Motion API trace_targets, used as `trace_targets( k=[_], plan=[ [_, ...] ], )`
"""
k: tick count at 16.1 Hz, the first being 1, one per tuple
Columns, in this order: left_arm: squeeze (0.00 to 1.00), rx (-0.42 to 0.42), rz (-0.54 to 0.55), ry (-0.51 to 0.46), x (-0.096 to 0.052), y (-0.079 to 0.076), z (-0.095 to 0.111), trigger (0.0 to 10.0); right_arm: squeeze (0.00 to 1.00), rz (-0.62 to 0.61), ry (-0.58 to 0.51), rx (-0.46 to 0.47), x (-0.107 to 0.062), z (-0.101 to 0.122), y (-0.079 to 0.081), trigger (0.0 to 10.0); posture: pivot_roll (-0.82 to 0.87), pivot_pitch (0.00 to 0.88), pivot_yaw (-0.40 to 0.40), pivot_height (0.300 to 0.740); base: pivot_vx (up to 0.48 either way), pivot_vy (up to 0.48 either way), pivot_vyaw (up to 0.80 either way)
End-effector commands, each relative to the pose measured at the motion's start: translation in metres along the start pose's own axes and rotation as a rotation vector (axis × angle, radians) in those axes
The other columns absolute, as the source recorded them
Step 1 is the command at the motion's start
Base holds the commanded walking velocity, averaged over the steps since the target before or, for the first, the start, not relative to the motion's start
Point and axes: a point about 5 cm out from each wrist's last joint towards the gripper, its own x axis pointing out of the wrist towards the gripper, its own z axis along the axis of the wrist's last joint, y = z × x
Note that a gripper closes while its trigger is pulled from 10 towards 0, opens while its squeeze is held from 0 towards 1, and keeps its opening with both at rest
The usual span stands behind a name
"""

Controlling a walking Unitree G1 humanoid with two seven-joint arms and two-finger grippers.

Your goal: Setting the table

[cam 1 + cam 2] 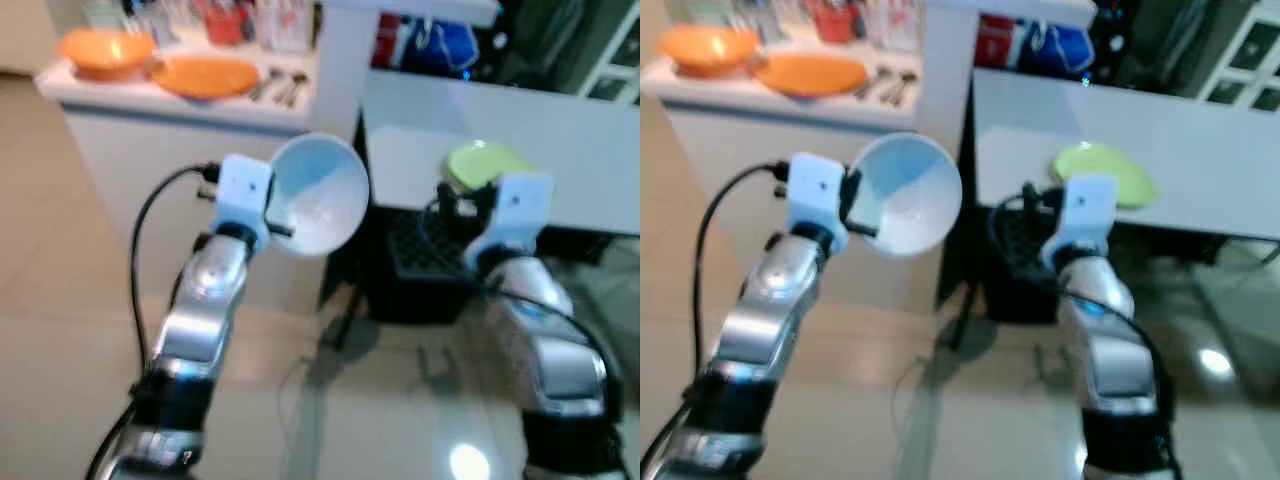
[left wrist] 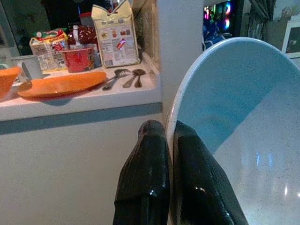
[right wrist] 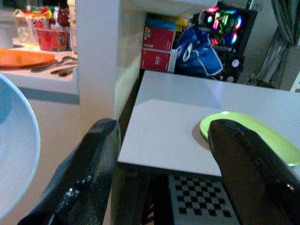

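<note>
My left claw (image 2: 168, 154) is raised in front of me, its two black fingers (image 2: 145, 173) pinching the rim of a light blue bowl (image 1: 318, 195), one finger outside the wall and one inside. The bowl is held in the air, tipped on its side so its open mouth faces me, near the corner of a white pillar (image 1: 340, 75).

My right claw (image 3: 164, 154) is spread wide with nothing between its fingers. It hovers at the near edge of a grey worktop (image 3: 187, 117) on my right. On that worktop, close to the near edge and just past the right claw, lies a lime green plate (image 1: 1108, 172); one finger overlaps it in the right wrist view, and I cannot tell whether it touches.

Far left, a white counter (image 1: 180, 100) carries an orange bowl (image 1: 105, 48), an orange plate (image 1: 205, 75) to its right, and a few metal spoons (image 2: 124, 77) beside the plate. Behind them in the left wrist view stand a red tub (image 2: 77, 58), a carton (image 2: 115, 33) and food packets.

The pillar stands between the counter and the grey worktop. Under the worktop's near edge sits something dark with a checkered surface (image 3: 201, 199). Beyond the worktop are red boxes (image 3: 159, 47), a blue bag (image 3: 199, 54) and a computer case with coloured lights (image 3: 227, 23). The floor (image 1: 60, 300) is pale glossy tile.
</note>
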Motion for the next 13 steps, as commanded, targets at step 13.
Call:
trace_targets(
  k=[13],
  plan=[
    [0.00,-0.062,0.088,-0.145,0.002,0.014,0.036,10.0,0.00,-0.022,-0.035,0.073,0.007,0.016,-0.005,10.0,0.01,0.000,-0.073,0.740,0.089,-0.101,-0.10]
  ],
)
